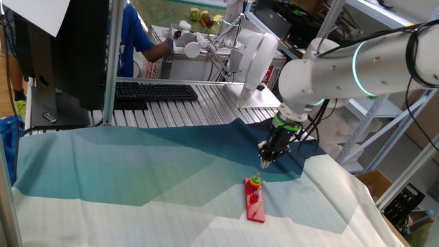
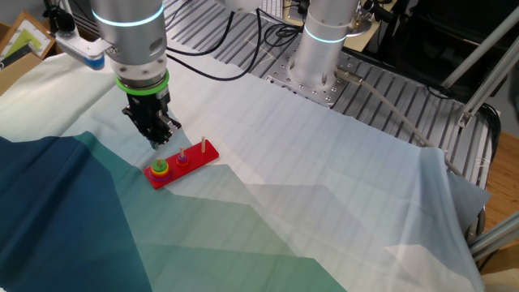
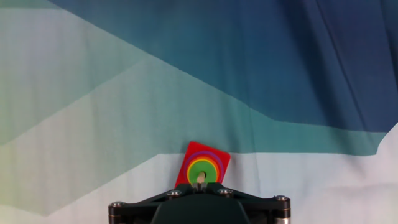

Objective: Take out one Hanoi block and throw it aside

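The Hanoi block is the small bright green ring [image 3: 200,169] on top of a stack of coloured rings, with a yellow ring [image 2: 160,171] lower in the stack. The stack sits on a peg at one end of the red base [image 1: 256,206]. It also shows in the other fixed view [image 2: 160,165]. My gripper [image 1: 265,160] hangs just above the stack and a little to its far side, apart from it and holding nothing. Its fingers look close together, and their gap is not resolved. In the hand view the hand's black housing [image 3: 199,208] shows, with the fingers close together at the middle.
The red base [image 2: 195,156] has two more pegs, one with two small rings [image 2: 182,159] and one bare [image 2: 203,144]. A blue-green-white cloth [image 2: 324,203] covers the table. A keyboard [image 1: 154,90], a monitor and another robot base [image 2: 320,49] stand at the back.
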`<state>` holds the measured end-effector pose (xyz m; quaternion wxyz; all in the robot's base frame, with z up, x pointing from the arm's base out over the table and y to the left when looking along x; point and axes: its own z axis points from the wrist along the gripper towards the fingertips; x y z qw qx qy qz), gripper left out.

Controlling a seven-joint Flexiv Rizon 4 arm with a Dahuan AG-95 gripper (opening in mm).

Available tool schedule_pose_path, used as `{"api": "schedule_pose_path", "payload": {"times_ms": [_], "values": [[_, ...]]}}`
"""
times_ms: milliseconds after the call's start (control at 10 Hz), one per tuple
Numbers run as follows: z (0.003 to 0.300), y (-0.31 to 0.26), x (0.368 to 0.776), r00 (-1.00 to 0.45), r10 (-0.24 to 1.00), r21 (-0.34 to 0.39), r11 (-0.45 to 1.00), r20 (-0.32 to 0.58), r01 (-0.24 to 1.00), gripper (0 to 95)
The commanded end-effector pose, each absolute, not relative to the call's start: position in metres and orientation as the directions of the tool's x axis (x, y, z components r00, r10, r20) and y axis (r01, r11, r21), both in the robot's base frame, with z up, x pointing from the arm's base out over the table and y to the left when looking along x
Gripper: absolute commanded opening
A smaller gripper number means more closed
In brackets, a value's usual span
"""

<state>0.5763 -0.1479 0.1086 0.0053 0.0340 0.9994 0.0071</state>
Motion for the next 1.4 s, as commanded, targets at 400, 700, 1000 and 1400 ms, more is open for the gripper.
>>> {"api": "schedule_pose_path", "payload": {"times_ms": [400, 700, 1000, 1400], "values": [[0.112, -0.146, 0.585, -0.997, 0.076, 0.005, 0.997, -0.006, 0.076, 0.0], [0.109, -0.148, 0.597, -0.997, 0.078, -0.001, 0.997, -0.007, 0.078, 0.0], [0.107, -0.151, 0.597, -0.995, 0.097, 0.008, 0.995, -0.009, 0.097, 0.0], [0.106, -0.151, 0.597, -0.993, 0.116, 0.004, 0.993, -0.010, 0.116, 38.0]]}}
